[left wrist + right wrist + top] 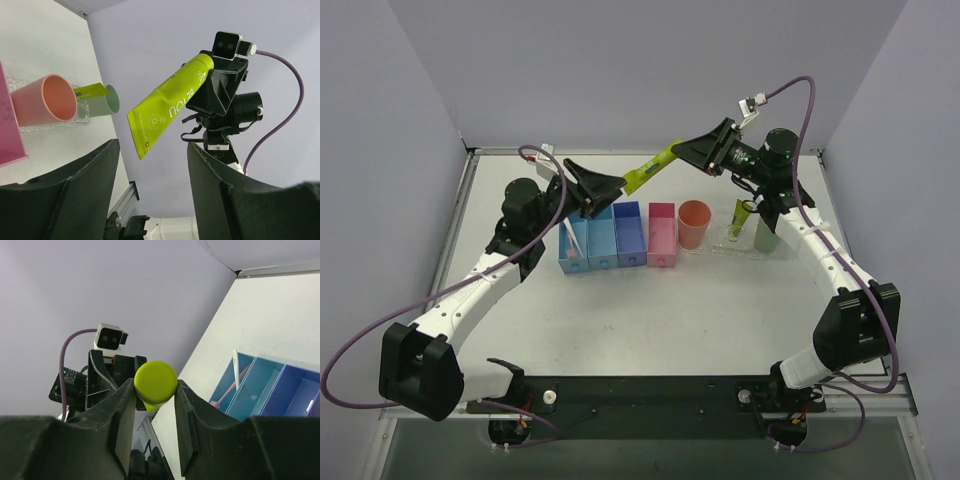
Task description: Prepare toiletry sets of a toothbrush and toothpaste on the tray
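Toothpaste tube [650,170] in mid-air between both grippers, over the blue bins [615,238].

Right gripper [680,150] is clamped on the tube's round cap end. The long axis runs down and leftward from there in the top view, ending with the flat crimped end between the widely spread, empty fingers of the left gripper [603,190], not visibly touching either. Judgement: the left gripper need only close on the crimp, though the tray [720,248] lies on the right arm's side of the counter [720,300]. The tray carries an orange cup [695,225] and a green cup [767,232] with a second tube [743,212]. The toothbrush [570,235] leans in the leftmost bin. White lettering on the tube reads roughly "BETOU", uncertain; there is a small cross emblem near the crimp.
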